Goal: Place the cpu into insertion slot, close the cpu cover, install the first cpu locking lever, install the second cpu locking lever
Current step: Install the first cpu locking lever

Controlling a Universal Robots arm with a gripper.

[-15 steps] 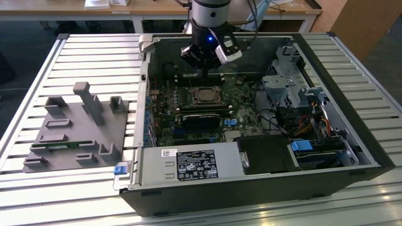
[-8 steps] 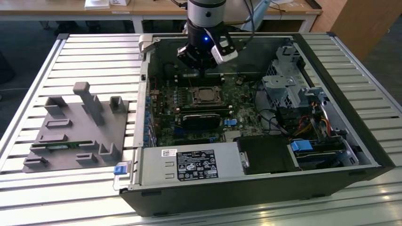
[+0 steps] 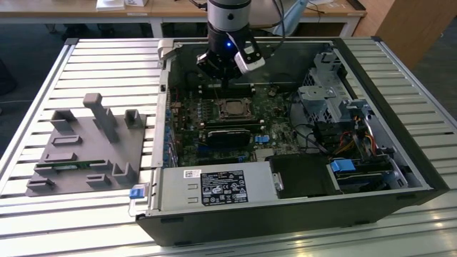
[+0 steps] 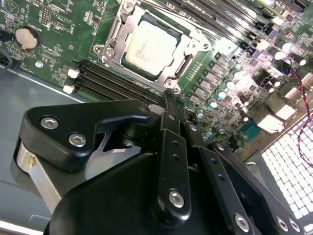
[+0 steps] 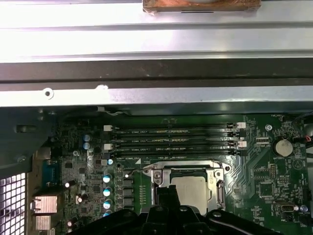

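Note:
The cpu [image 4: 149, 45], a pale silver square chip, lies flat in its socket on the green motherboard [image 3: 214, 150] inside the open computer case. The cpu cover [image 4: 117, 36], a shiny metal frame, lies down around the chip. In both wrist views my black gripper [image 4: 169, 100] hangs just above the socket's edge on the memory-slot side, shut, with nothing visible between its fingers. From the exterior view the gripper [image 3: 226, 84] is over the board just behind the cpu [image 3: 232, 109]. The first wrist view has the cpu [image 5: 193, 191] partly behind the gripper [image 5: 166, 193].
Black memory slots [image 5: 171, 139] run beside the socket, under the case's metal wall [image 5: 156, 93]. A black module [image 3: 228, 136] sits in front of the socket. Drive cages and cables [image 3: 335, 101] fill the exterior view's right. A grey fixture block [image 3: 85, 144] stands outside the case.

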